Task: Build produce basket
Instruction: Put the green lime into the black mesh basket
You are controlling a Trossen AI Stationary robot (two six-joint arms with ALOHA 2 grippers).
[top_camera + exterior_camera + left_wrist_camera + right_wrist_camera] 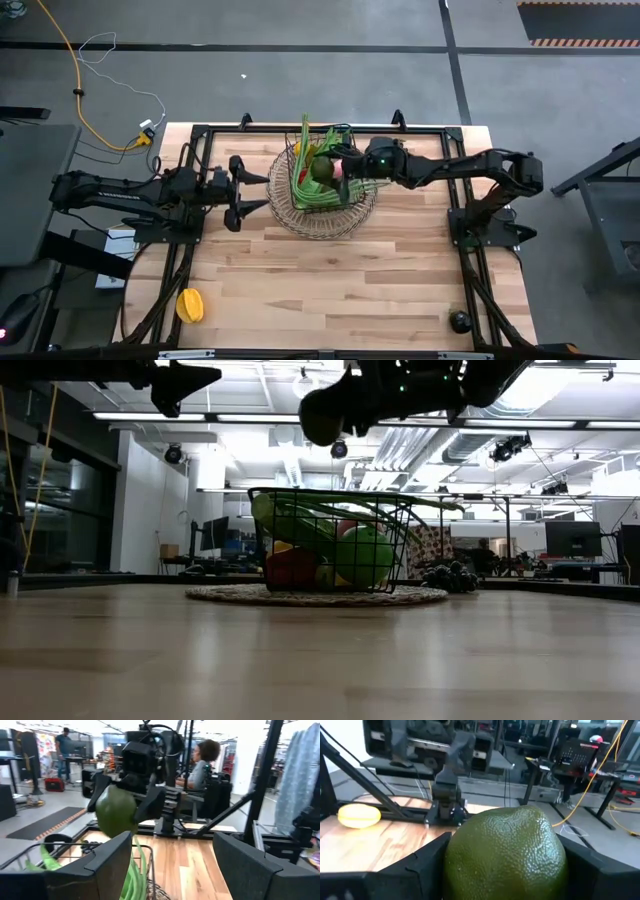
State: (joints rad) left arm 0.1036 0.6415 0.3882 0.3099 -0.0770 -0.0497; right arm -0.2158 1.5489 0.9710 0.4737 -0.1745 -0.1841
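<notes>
The basket (322, 195) sits just past the desk's (330, 290) centre, toward twelve o'clock, already holding long green beans (305, 150), a green apple (365, 557) and a red fruit (292, 568). The right pincer (340, 165) hangs above the basket's one o'clock part, clamped on a green avocado (507, 852) that fills the gap between its fingers; the left wrist view shows the fruit held well above the rim. The left pincer (240, 190) waits at the basket's nine o'clock, jaws spread and empty, just beside the rim. A yellow star fruit lies near the desk's seven o'clock corner and a dark round fruit (459, 321) near five o'clock, both well apart from the basket, so the task looks only partly done. The risk now is in the release: let go from this height, the avocado could bounce off the piled fruit or the upright beans and roll over the rim. Lowering first brings its own hazard, since the fingers could snag the wire or push the light basket toward the waiting left pincer.
</notes>
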